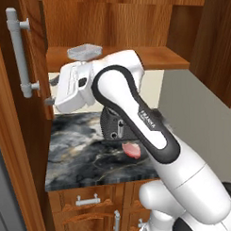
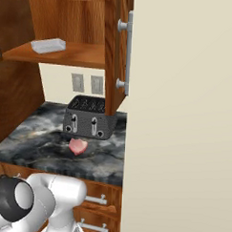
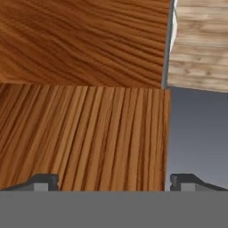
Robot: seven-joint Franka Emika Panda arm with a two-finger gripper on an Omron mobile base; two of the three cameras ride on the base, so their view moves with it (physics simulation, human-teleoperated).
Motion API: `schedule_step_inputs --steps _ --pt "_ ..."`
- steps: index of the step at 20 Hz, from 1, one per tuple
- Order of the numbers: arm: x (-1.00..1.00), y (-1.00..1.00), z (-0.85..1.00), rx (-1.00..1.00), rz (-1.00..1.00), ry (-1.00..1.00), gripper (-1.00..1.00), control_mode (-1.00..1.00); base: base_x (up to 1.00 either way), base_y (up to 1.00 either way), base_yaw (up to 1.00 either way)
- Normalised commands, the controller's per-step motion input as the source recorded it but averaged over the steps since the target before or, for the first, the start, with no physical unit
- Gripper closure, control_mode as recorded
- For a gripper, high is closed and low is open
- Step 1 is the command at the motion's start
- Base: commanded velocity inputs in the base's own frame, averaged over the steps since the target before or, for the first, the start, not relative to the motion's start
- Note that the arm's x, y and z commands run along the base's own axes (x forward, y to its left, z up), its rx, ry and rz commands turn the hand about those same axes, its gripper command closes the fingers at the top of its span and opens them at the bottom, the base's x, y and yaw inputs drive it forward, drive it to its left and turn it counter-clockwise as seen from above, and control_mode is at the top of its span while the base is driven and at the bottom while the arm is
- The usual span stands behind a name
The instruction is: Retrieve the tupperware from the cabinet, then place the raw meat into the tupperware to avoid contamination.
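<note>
The cabinet [image 1: 159, 56] stands with both doors swung open, and the clear tupperware [image 1: 84, 51] rests on its shelf, also seen from the right as the tupperware [image 2: 48, 45] on the cabinet [image 2: 77, 55] shelf. My gripper [image 1: 51, 90] hangs just below and left of that shelf, pointing at the inner face of the left door, open and holding nothing. In the hand view the gripper [image 3: 116, 182] faces wood grain with its fingertips [image 3: 42, 181] wide apart. The pink raw meat [image 1: 131, 149] lies on the marble counter in front of the toaster; the raw meat [image 2: 78, 146] shows clearly from the right.
A dark grey toaster [image 2: 89, 119] stands at the back of the counter [image 2: 35, 143]. The open left door's bar handle [image 1: 20, 52] is close beside my hand. The right door [image 2: 116, 51] juts out toward the base. Drawers [image 1: 88, 200] sit below the counter.
</note>
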Motion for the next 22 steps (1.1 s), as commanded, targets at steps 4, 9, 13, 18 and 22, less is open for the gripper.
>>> schedule_step_inputs --steps 4,9,13,18,22 --pt "-0.01 -0.36 0.21 -0.12 0.02 0.05 -1.00 -1.00 0.00 0.00 0.00" --pt "-0.04 -0.44 0.05 -0.22 0.10 -0.03 -1.00 -1.00 0.00 0.00 0.00" --pt "-0.05 -0.49 -0.12 -0.21 0.24 -0.03 -1.00 -1.00 0.00 0.00 0.00" --pt "-0.07 -0.41 -0.23 -0.23 0.32 -0.09 -1.00 -1.00 0.00 0.00 0.00" --pt "-0.05 -0.25 -0.27 -0.27 0.36 -0.14 -1.00 -1.00 0.00 0.00 0.00"
